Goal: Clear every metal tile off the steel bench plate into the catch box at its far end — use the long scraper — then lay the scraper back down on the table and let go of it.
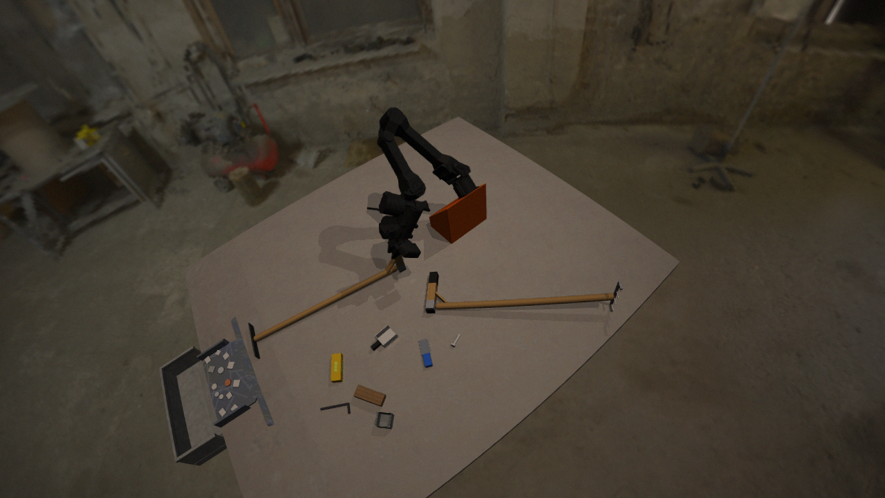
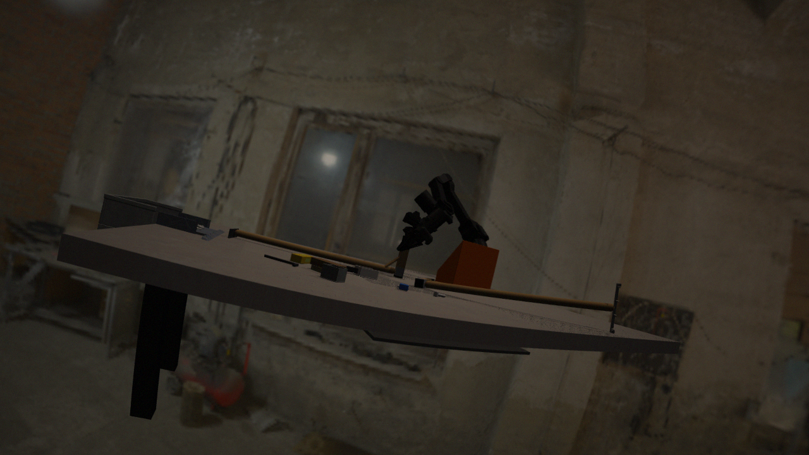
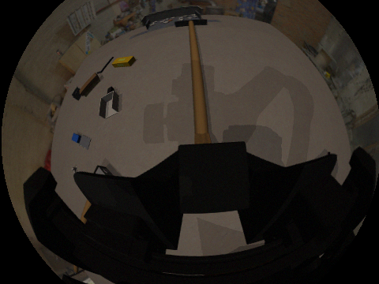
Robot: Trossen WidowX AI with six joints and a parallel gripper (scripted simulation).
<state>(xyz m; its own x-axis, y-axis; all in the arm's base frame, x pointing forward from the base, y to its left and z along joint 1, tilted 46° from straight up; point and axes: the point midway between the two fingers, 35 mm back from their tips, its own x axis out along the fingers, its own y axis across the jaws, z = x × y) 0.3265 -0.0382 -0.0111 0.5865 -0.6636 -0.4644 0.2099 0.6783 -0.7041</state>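
The long scraper (image 1: 324, 303) (image 2: 311, 249) (image 3: 198, 83) has a wooden shaft and a dark flat blade just short of the steel bench plate (image 1: 249, 371). My gripper (image 1: 396, 259) (image 2: 401, 250) (image 3: 204, 148) is shut on the upright grip block at the scraper's near end. Several small pale metal tiles and one orange tile (image 1: 227, 382) lie spread over the plate, between its dark side walls. The grey catch box (image 1: 168, 405) (image 2: 127, 212) (image 3: 171, 14) adjoins the plate's far end, at the table's edge. Its visible floor shows no tiles; part of it is hidden by its wall.
A second long tool, a rake (image 1: 525, 302) (image 2: 520, 296), lies on the gripper's left. Between it and the plate lie a small pan (image 1: 386, 336), a blue-ended piece (image 1: 426, 354), a bolt (image 1: 455, 339), a yellow box (image 1: 336, 367), a wooden block (image 1: 369, 395), a hex key (image 1: 335, 407) and a small square tray (image 1: 384, 420).
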